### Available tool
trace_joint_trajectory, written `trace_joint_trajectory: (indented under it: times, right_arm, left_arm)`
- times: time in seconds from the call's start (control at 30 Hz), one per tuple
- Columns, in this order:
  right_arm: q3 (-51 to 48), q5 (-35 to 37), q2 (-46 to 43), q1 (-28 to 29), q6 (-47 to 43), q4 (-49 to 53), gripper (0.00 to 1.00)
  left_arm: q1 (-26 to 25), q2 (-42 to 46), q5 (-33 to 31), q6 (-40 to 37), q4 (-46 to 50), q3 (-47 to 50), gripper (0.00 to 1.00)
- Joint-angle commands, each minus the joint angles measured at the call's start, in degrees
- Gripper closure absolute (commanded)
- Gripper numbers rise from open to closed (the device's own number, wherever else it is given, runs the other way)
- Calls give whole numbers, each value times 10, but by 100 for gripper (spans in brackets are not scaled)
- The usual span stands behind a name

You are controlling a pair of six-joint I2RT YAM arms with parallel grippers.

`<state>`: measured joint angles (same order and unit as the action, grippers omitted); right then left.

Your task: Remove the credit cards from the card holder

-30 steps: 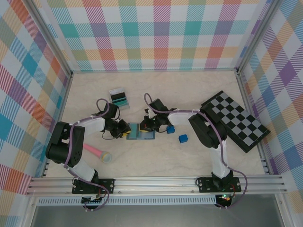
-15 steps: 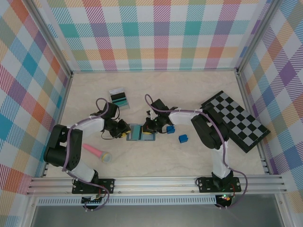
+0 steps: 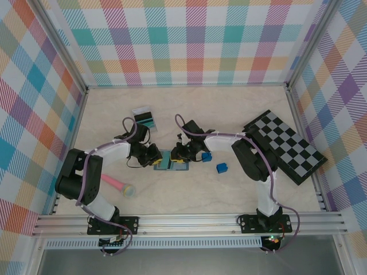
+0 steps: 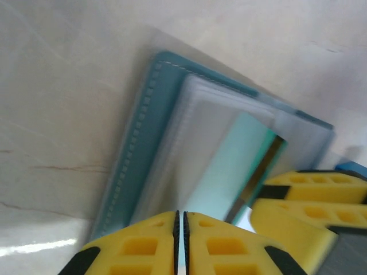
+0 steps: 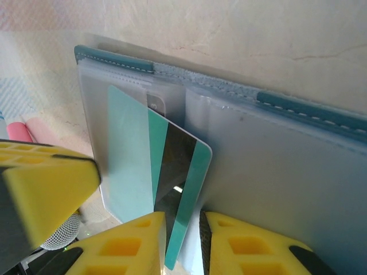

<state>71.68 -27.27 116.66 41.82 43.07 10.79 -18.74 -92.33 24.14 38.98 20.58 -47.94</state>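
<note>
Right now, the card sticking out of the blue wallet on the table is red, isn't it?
Not red: the thin flat card sticking out of the slate-blue folding wallet on the table is teal-green, as the right wrist view shows.

One overhead, two wrist close-ups.
You look down on the table [image 3: 229,109] from behind; both wrist cameras crowd the card holder [image 3: 171,162] from opposite sides.

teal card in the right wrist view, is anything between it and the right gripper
Nothing visible. The teal card pokes from the card holder's clear sleeve into the gap between the right gripper's fingers. The left gripper sits at the holder's side, not between them.
</note>
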Motion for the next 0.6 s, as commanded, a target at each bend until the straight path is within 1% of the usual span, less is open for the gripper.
trace_joint_trajectory:
  times: [0.0,0.37,0.47,0.57]
  right_arm:
    - [9,3,1,-2,9,-2,75]
    - [20,-28,29,-3,24,-29,77]
    - [19,-27,31,-3,25,-31,80]
    - [10,-7,22,-3,28,-31,87]
  left_arm:
    - [-3,-19,-22,-3,14,-11,89]
    - [-3,-34,-45,3,21,12,91]
    - [-3,-35,-47,3,23,12,91]
    - [-3,-33,-44,3,22,11,90]
